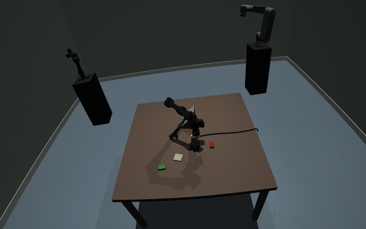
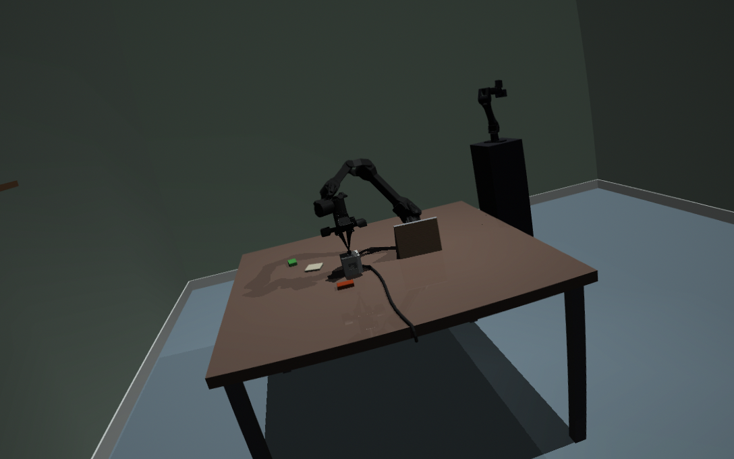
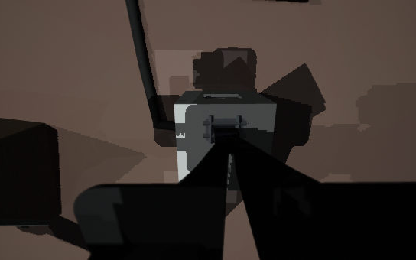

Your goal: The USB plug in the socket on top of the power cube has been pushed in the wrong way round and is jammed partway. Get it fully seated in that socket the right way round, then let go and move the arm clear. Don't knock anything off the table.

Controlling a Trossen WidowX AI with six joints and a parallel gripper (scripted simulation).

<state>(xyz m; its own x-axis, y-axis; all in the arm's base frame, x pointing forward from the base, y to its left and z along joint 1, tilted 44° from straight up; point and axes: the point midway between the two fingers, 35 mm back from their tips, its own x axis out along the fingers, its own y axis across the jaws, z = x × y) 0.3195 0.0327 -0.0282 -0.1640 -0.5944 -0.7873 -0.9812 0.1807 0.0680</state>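
Note:
The power cube (image 1: 195,141) (image 2: 351,266) (image 3: 199,115) is a grey box standing on the table, its top lit in patches. A raised metal socket frame (image 3: 225,121) shows on its top in the wrist view. My gripper (image 2: 349,250) (image 3: 229,145) points down at the top of the cube, its fingertips close together at the socket. It is shut on the USB plug (image 3: 226,134), a small dark block between the tips. The plug sits at the socket frame; its lower part is hidden, so I cannot tell how deep it is or which way round.
A black cable (image 1: 227,133) (image 2: 387,291) (image 3: 139,50) runs from the cube's side over the table edge. An orange block (image 1: 211,144) (image 2: 345,284) lies beside the cube. A cream tile (image 1: 178,157) (image 2: 313,266) and a green block (image 1: 161,167) (image 2: 292,262) lie farther off. An upright panel (image 2: 417,238) stands near the arm's base.

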